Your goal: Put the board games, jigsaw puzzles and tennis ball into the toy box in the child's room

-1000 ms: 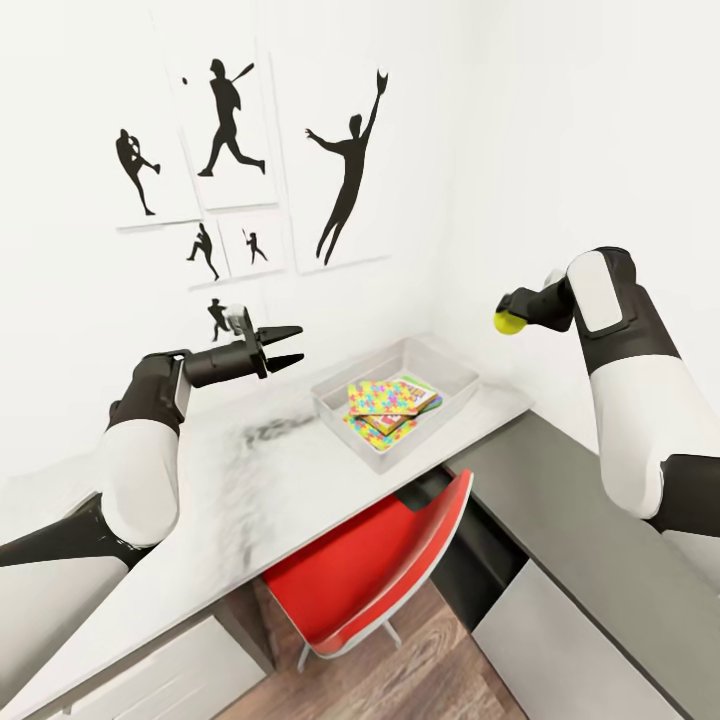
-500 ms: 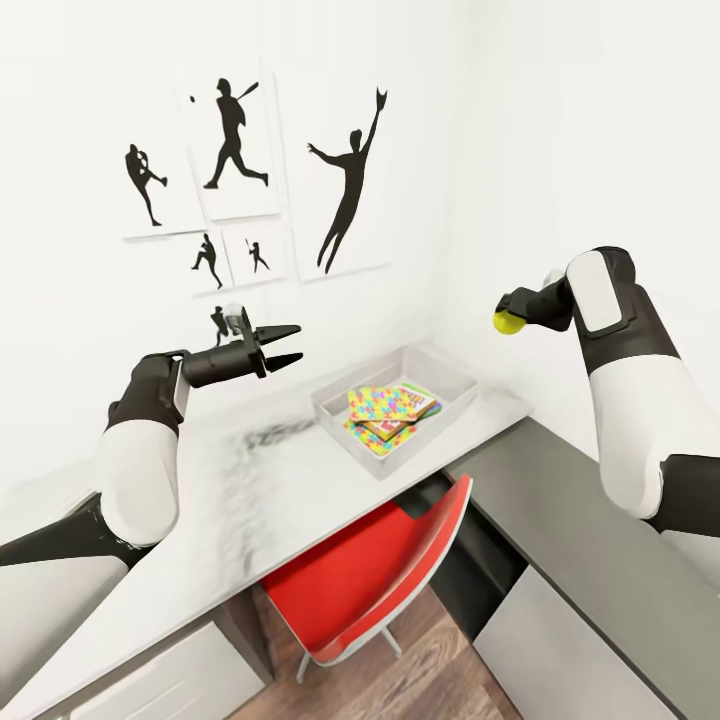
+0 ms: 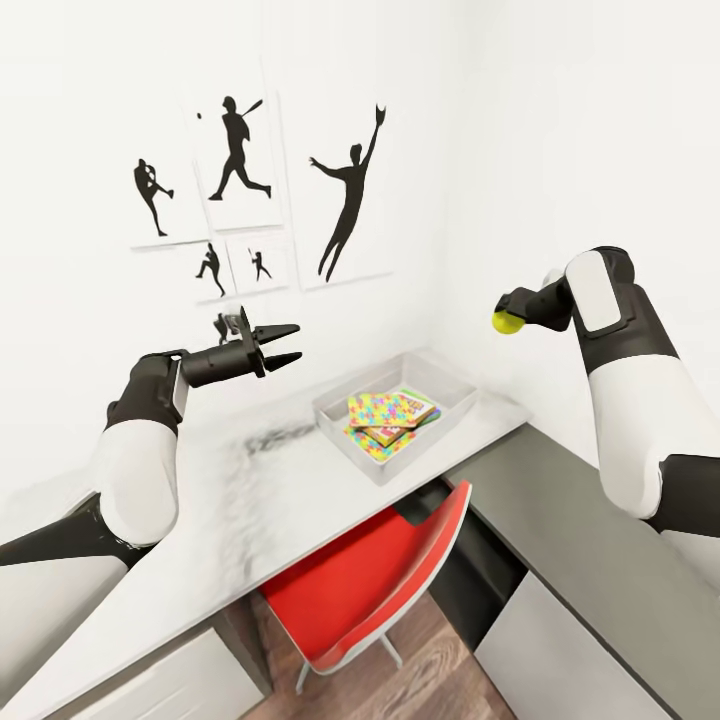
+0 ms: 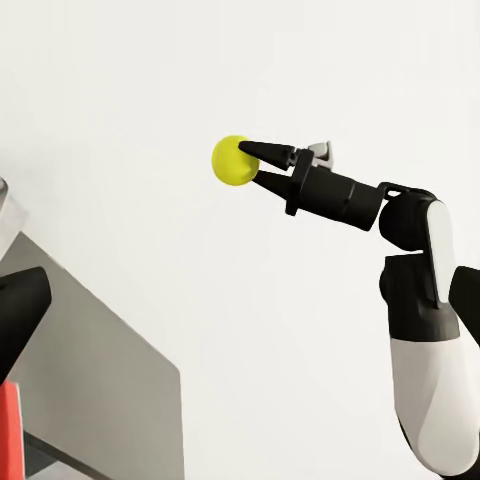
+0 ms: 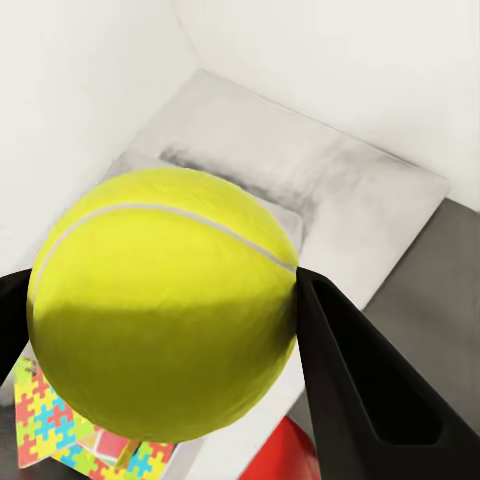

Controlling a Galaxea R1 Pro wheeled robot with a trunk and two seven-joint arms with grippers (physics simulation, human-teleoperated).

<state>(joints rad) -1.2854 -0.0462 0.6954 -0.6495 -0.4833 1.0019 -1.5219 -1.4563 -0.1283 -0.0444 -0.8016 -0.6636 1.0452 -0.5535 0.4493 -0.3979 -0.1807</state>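
- One long pale surface (image 3: 250, 520) runs along the wall, a red chair (image 3: 370, 580) tucked beneath it.
- Toy box (image 3: 340, 415) sits on the surface's far end, holding jigsaw puzzles (image 3: 385, 410).
- Left tool (image 3: 290, 345) hovers above the surface, jaws parted, empty.
- Right tool (image 3: 503, 318) pinches the tennis ball (image 3: 506, 322) high in the air, right of the toy box.

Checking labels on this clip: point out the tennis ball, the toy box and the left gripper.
tennis ball (image 3: 507, 322): head view, its visible front.
toy box (image 3: 340, 421): head view, its near-left wall.
left gripper (image 3: 289, 343): head view, between the fingertips.
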